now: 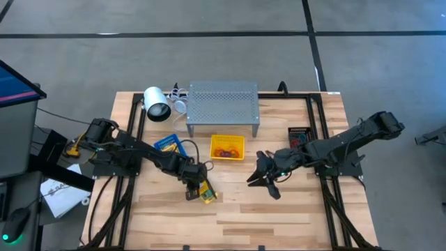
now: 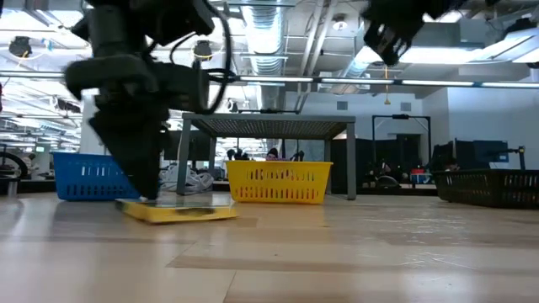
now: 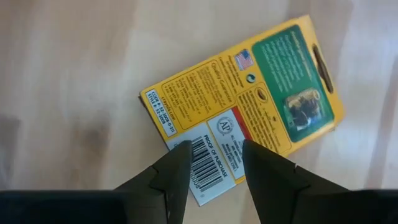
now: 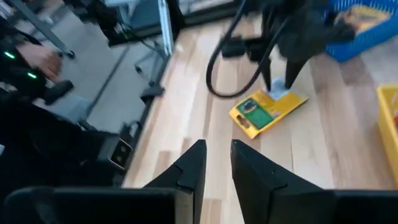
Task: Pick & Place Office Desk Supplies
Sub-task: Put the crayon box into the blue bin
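Observation:
A yellow-green crayon box (image 3: 249, 106) lies flat on the wooden table, back face up, and also shows in the high view (image 1: 208, 194) and the low view (image 2: 181, 211). My left gripper (image 3: 214, 149) is open and points down over the box's white barcode end. My right gripper (image 4: 217, 149) is open by a narrow gap and holds nothing. It hangs above the table (image 1: 263, 183), to the right of the box. Rubber bands (image 1: 226, 149) lie in the yellow bin (image 1: 227, 138). A second crayon box (image 1: 167, 145) lies in the blue bin. My left gripper comes from above, pointing down, with its two fingertips (image 3: 180, 152) set apart over the box's barcode corner (image 3: 208, 165). The barcode shows between them. The box lies flat on the table. I cannot tell whether the fingertips touch it.
The grey perforated shelf (image 1: 223, 104) stands behind the yellow bin, with a white camera-like device (image 1: 157, 103) to its left. A black bin (image 1: 301, 136) sits at the right. Bare wood (image 1: 230, 223) stretches along the near edge.

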Available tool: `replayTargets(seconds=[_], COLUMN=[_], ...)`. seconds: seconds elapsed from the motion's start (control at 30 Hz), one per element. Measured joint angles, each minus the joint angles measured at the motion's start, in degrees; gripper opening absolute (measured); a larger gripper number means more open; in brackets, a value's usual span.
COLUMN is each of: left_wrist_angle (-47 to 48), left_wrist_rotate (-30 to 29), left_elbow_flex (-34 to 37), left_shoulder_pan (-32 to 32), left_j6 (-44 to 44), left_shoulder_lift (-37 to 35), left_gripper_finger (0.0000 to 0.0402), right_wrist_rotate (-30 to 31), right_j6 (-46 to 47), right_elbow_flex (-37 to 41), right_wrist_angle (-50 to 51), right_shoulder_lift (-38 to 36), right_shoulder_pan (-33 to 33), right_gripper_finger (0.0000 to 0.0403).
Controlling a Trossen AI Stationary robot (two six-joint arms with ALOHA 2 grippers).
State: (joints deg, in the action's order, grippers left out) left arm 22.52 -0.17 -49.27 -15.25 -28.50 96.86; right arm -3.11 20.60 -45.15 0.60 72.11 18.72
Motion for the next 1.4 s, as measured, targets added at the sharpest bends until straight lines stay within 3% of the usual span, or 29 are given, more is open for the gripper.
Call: replayTargets(seconds=[0.4,0.73,0.97,1.17,1.4], left_wrist_angle=[-9.59,-16.48,-11.67,-6.19,-7.82], left_wrist_rotate=[0.39,1.62,9.5,9.69,9.1], left_elbow_flex=[0.32,0.19,0.15,-0.03,0.04], left_shoulder_pan=[1.93,2.3,2.93,2.91,2.91], left_j6=[0.99,1.0,0.79,0.72,0.58], left_shoulder_lift=[0.31,0.83,1.4,0.61,0.69], left_gripper_finger=[0.0144,0.011,0.0103,0.0103,0.0103], right_wrist_rotate=[1.61,1.86,-0.04,-1.11,-1.99], right_j6=[0.41,-1.59,-2.6,-2.63,-3.23], right_elbow_flex=[-0.04,-4.65,-9.77,-12.9,-15.11], right_wrist_angle=[-9.23,-11.13,-9.72,-8.15,-8.2], right_shoulder_lift=[17.47,26.98,33.12,36.27,38.95], right_shoulder_pan=[1.53,1.58,1.93,1.8,1.82], right_gripper_finger=[0.0071,0.0071,0.0071,0.0061,0.0006])
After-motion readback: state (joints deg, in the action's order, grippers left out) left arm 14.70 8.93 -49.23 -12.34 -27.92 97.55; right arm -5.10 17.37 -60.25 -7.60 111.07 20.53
